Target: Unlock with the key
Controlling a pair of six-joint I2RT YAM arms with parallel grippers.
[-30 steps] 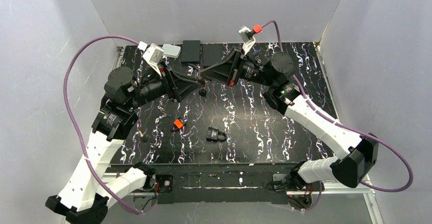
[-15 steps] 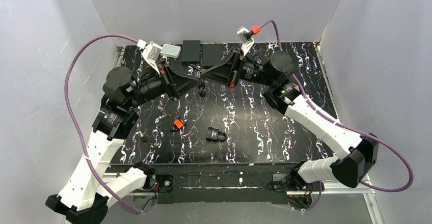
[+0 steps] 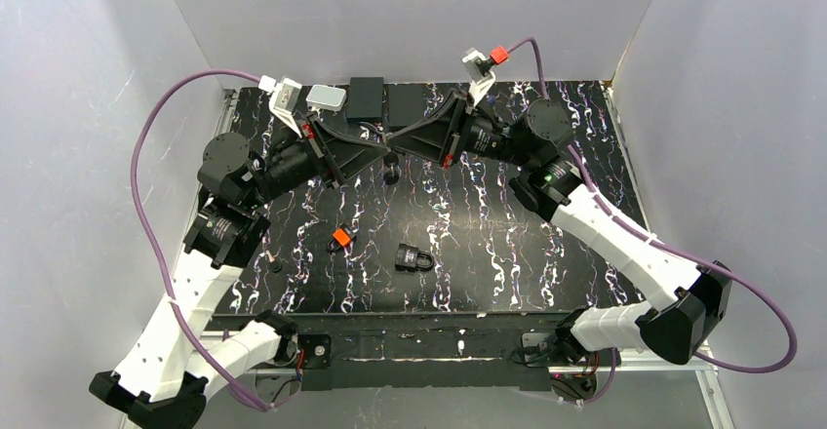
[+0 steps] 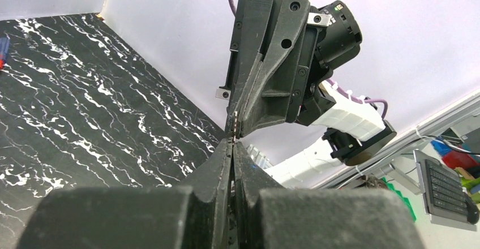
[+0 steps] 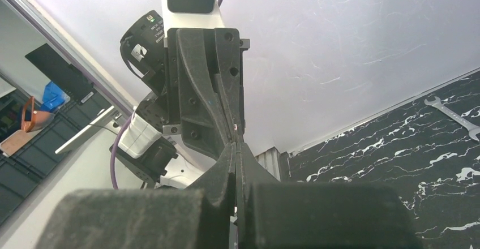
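Now that my left gripper and right gripper have swung together tip to tip, both pinched closed and, I think, holding the key between their tips, the padlock lies on the table below them: unlocking hasn't started.

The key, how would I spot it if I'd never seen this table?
Look above the black marbled table, between the two gripper tips. The key is held there, above the black padlock and apart from it. It is smaller than the padlock, which is all black.
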